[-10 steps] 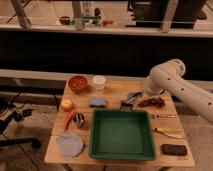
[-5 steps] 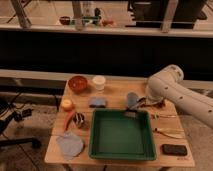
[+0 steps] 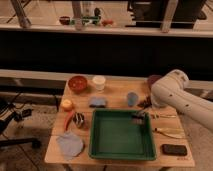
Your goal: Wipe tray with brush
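Note:
The green tray (image 3: 98,146) lies at the front middle of the wooden table. My white arm reaches in from the right, and my gripper (image 3: 144,107) hangs over the tray's far right corner. It is shut on the brush (image 3: 139,118), whose dark head sits just inside that corner, above the tray floor. The fingers themselves are mostly hidden behind the arm's wrist.
Left of the tray are an orange (image 3: 66,104), a red pepper (image 3: 69,119), a striped ball (image 3: 79,119) and a blue cloth (image 3: 70,145). Behind it stand a red bowl (image 3: 77,83), a white cup (image 3: 99,82) and a grey rag (image 3: 97,102). A black block (image 3: 174,149) and pale utensils (image 3: 166,132) lie to the right.
The arm has swung toward the front, carrying the gripper from behind the tray to its far right corner. The brush head now hangs over the tray.

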Controlling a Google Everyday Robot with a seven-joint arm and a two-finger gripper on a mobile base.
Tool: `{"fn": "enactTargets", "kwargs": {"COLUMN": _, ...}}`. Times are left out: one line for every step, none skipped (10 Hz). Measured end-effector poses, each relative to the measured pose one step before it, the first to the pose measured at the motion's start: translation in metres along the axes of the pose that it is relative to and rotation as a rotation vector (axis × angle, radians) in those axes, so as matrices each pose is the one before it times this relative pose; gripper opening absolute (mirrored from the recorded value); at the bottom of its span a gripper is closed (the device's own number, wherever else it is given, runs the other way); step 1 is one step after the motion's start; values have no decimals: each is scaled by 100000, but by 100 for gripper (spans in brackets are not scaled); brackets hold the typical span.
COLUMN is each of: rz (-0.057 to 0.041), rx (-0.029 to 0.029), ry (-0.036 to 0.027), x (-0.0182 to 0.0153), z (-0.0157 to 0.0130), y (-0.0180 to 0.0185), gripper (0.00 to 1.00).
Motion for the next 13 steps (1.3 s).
{"fn": "enactTargets", "kwargs": {"rz": -549, "rx": 374, "ry": -530, "x": -373, "z": 456, "y": -121, "gripper": 0}}
{"fn": "enactTargets", "kwargs": {"rz": -924, "rx": 436, "ry": -1424, "x": -990, "z": 398, "y": -456, "gripper": 0}}
{"fn": "enactTargets", "kwargs": {"rz": -1619, "rx": 531, "ry": -1857, "x": -1605, "z": 388, "y": -542, "gripper": 0}}
{"fn": "enactTargets", "kwargs": {"rz": -1128, "rx": 610, "ry": -1521, "x": -1480, "z": 274, "y": -436, "gripper": 0}}
{"fn": "enactTargets", "kwargs": {"rz": -1571, "rx": 784, "ry": -2121, "x": -2233, "z": 469, "y": -540, "gripper": 0}}
{"fn": "enactTargets", "kwargs": {"rz": -555, "rx": 296, "ry": -1024, "x": -970, "z": 183, "y": -114, "gripper": 0}}
{"fn": "enactTargets", "kwargs": {"rz": -478, "rx": -1, "ry": -858, "x": -639, "z": 207, "y": 169, "gripper": 0}}
{"fn": "enactTargets", "kwargs": {"rz": -582, "rx": -86, "ry": -443, "x": -187, "z": 35, "y": 171, "gripper": 0}}
{"fn": "enactTargets", "kwargs": {"rz": -838, "rx": -176, "ry": -119, "x": 224, "z": -97, "y": 306, "gripper": 0}}
{"fn": "enactTargets", "kwargs": {"rz": -927, "rx": -179, "ry": 236, "x": 666, "z": -122, "y": 443, "gripper": 0}}
{"fn": "enactTargets", "kwargs": {"rz": -1594, "rx": -409, "ry": 15, "x": 441, "z": -52, "y": 498, "gripper": 0}}
{"fn": "enactTargets", "kwargs": {"rz": -1120, "rx": -458, "ry": -646, "x": -290, "z": -35, "y": 199, "gripper": 0}}
{"fn": "enactTargets", "kwargs": {"rz": -1486, "rx": -591, "ry": -1006, "x": -706, "z": -29, "y": 132, "gripper": 0}}
